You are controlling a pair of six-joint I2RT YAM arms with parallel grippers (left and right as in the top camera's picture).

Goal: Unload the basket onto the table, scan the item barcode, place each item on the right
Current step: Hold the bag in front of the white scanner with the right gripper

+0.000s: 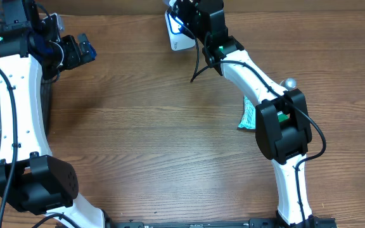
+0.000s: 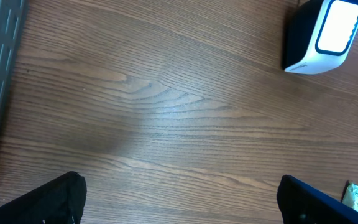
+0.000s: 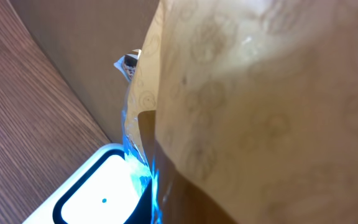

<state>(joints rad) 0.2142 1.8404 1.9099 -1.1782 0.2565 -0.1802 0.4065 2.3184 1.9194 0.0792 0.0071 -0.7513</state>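
Overhead: right arm (image 1: 252, 69) extended forward, tool (image 1: 192, 16) clamping packet (image 3: 260, 93) above scanner (image 1: 177, 37).

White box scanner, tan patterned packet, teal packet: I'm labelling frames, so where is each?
White box scanner (image 2: 331, 31), left wrist view, lit window.
Tan patterned packet (image 3: 260, 93), right wrist view, broad face.
Teal packet (image 1: 248, 116), overhead view, exposed middle.

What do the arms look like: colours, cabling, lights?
The left arm and right arm: white links, black joint housings, loose black cables. A green light at the right wrist; blue parts on the left gripper, black fingers.
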